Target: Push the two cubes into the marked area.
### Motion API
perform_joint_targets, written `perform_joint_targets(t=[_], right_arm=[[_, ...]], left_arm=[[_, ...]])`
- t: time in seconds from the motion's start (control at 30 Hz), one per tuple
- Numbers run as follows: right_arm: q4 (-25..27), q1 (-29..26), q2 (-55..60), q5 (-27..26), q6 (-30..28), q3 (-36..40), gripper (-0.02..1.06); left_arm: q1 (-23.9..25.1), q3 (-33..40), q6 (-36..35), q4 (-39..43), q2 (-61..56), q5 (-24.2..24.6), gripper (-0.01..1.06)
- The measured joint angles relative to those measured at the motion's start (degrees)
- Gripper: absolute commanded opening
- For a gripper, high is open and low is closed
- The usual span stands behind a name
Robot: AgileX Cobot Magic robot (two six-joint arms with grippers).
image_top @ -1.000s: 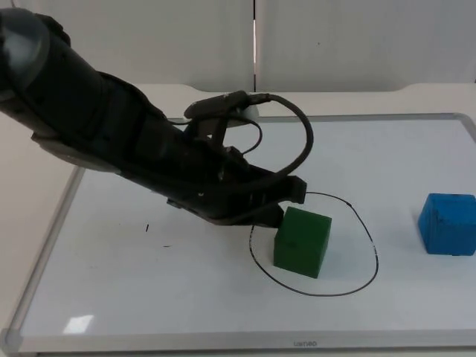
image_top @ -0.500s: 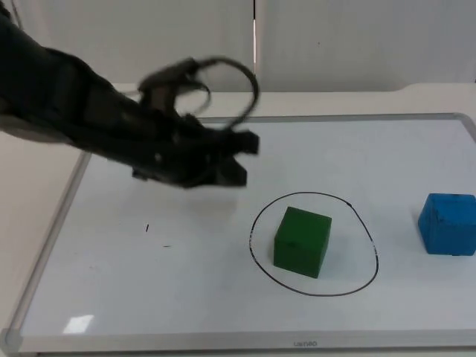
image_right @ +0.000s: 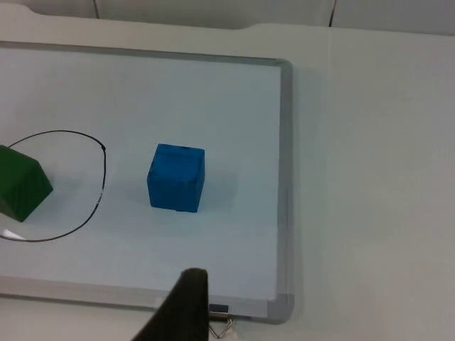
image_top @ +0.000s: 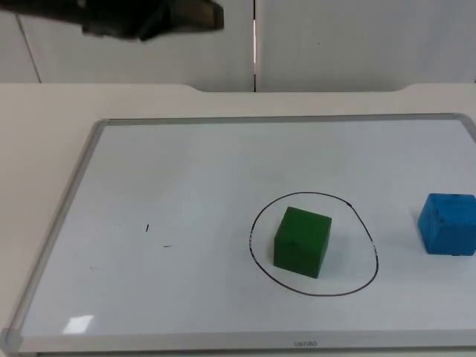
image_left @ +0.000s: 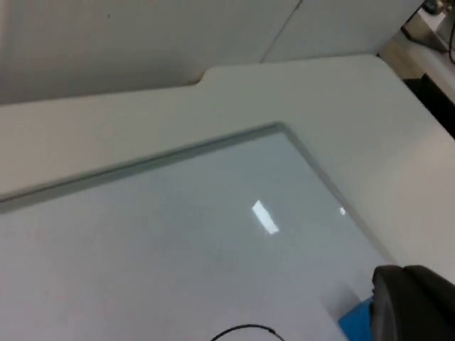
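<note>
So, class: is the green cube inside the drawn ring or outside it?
Inside. The green cube sits wholly within the black ring, line visible all round it; the blue cube is outside.

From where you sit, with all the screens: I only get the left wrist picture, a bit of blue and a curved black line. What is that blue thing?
Observer: A blue cube, sitting on the whiteboard outside the drawn ring.
Operator: Anything inside that ring?
Observer: Yes, a green cube stands fully inside it.
Operator: And where is the other claw?
Observer: The right claw hovers over the board's near edge, with the blue cube just beyond it.
</note>
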Motion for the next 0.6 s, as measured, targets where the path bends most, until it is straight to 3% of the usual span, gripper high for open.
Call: perform_joint_targets(t=[0.27,0.6], right_arm=[[0.0,0.0,0.0,0.0,0.0,0.0,1.05],[0.0,0.0,0.0,0.0,0.0,0.0,1.05]], left_arm=[[0.0,0.0,-9.2,9.7,-10.4,0.6,0.00],[0.0,0.0,-28.5,30.1,-25.6,1.4,0.00]])
